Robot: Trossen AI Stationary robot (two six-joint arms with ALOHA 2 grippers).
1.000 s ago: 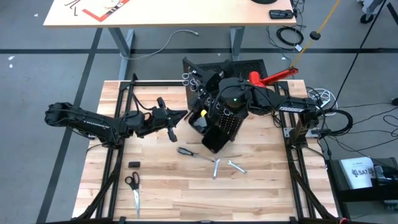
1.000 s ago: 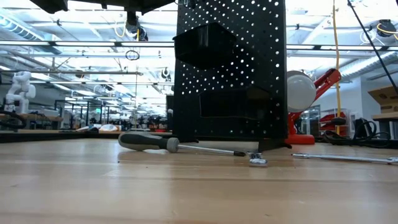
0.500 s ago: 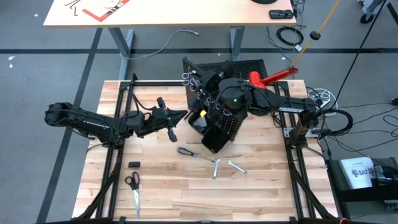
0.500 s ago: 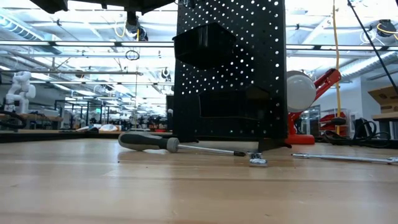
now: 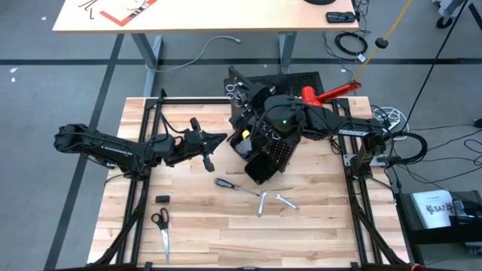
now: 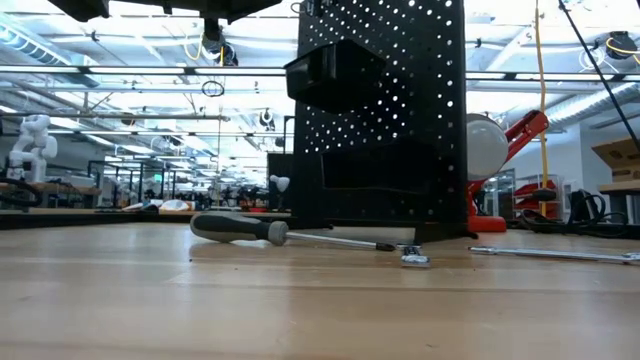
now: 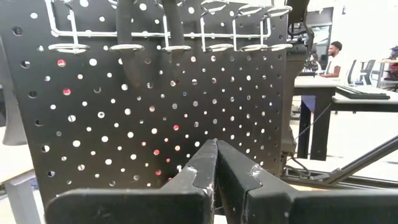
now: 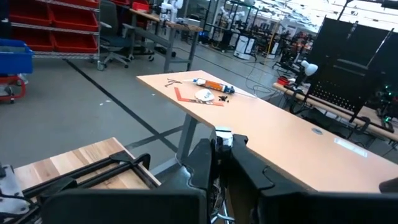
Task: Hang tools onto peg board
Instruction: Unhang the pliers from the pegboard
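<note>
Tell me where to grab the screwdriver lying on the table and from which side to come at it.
Grip the screwdriver by its thick dark handle, coming straight down from above. It lies flat on the wooden table, so only its top and sides are free, and the handle is wider and easier to pinch across than the thin silver shaft. It lies just in front of the peg board.

The peg board (image 5: 269,147) and right arm (image 5: 331,126) block the table's upper centre. The lower third lies open, save the scissors (image 5: 161,227) at lower left.

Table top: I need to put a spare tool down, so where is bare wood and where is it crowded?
Bare wood: the near strip between the scissors and the wrenches, and the far left corner beyond the left end effector. Crowded: around the peg board and screwdriver.
</note>
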